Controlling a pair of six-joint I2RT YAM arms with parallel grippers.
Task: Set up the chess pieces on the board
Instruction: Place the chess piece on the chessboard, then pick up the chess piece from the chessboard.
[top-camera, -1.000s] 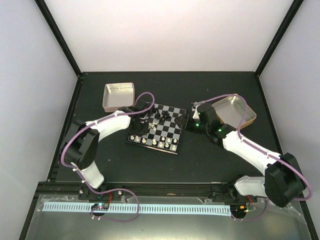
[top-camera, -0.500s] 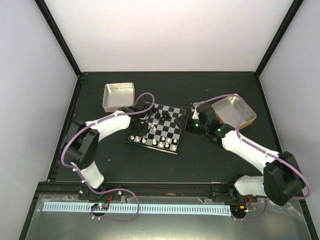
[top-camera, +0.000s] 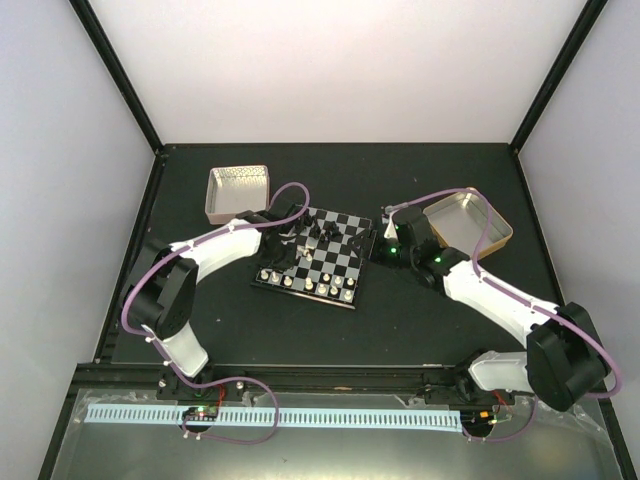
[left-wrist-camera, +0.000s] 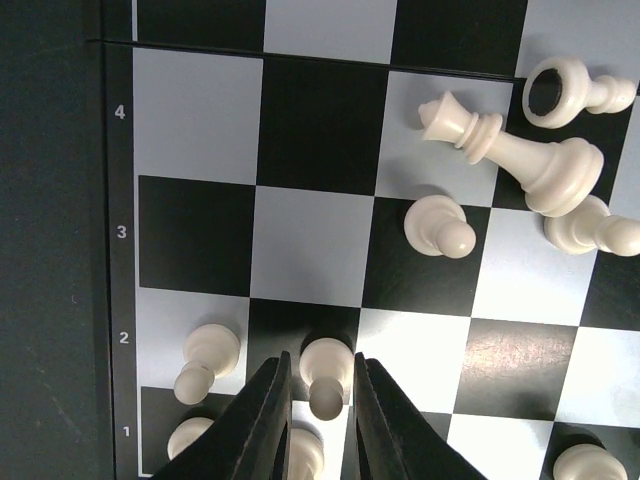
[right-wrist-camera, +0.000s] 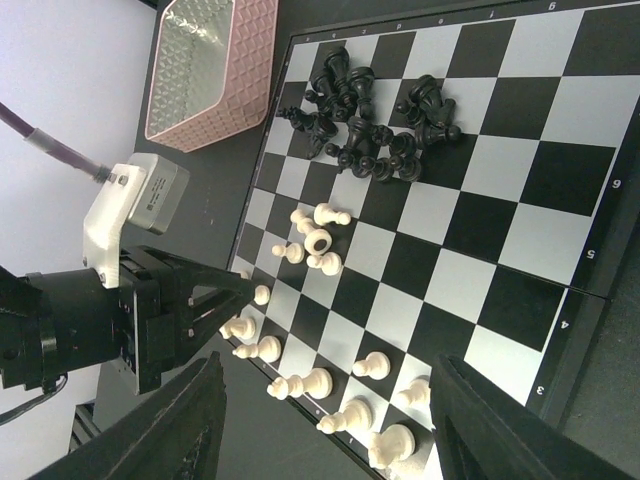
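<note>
Left jaws low over the board, barely parted — a white pawn stands upright between the tips on rank 2, and I can't tell if they pinch it. Right jaws gape wide, holding nothing, just over the board's right edge; black pieces huddle on the board.
</note>
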